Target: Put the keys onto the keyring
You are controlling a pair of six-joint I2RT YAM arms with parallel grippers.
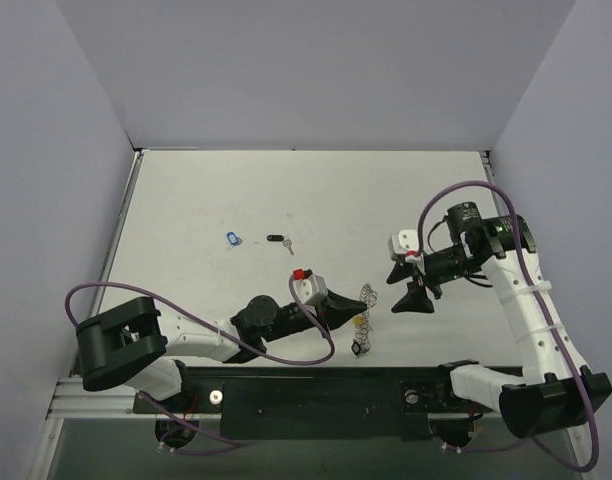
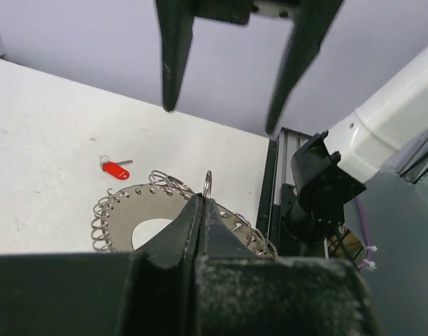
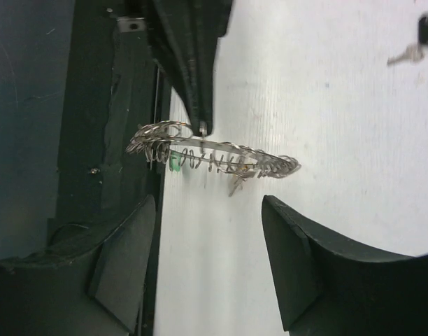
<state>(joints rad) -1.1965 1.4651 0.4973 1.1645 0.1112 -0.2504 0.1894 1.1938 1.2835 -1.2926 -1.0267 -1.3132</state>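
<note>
Closest to the overhead camera, a black rail [image 1: 306, 388] carrying both arm bases lies nearer than the keyring [image 1: 367, 295], which sits over the near part of the white table [image 1: 406, 190]. The left gripper [image 1: 348, 303] reaches the keyring from its left, with its fingers pressed together on the rim. The right gripper [image 1: 406, 286] hovers just right of the keyring, fingers spread and holding nothing. A yellow key [image 1: 358, 322] and a black-tagged key [image 1: 360, 347] sit at the keyring's near side. A red key [image 1: 299, 273] lies right of the keyring. Farther left and back are a loose black key [image 1: 277, 240] and a blue key [image 1: 234, 238].

From the left wrist, the left gripper [image 2: 202, 204] fills the foreground, its tips closed tight on a wire loop [image 2: 208, 183] at the keyring's [image 2: 123, 210] rim. The red key [image 2: 115, 169] lies beyond the keyring, apart from it. Above the keyring the right gripper [image 2: 219, 119] hangs with its fingers wide apart.

From the right wrist, the right gripper [image 3: 207, 206] frames the view with its fingers parted, the keyring [image 3: 221, 149] edge-on beyond the gap and untouched by them. The left gripper [image 3: 202, 128] pinches the keyring's far edge. A green key [image 3: 175, 162] and a bare metal key [image 3: 235, 183] sit against the keyring's loops. The loose black key [image 3: 424, 31] lies well apart from the keyring.
</note>
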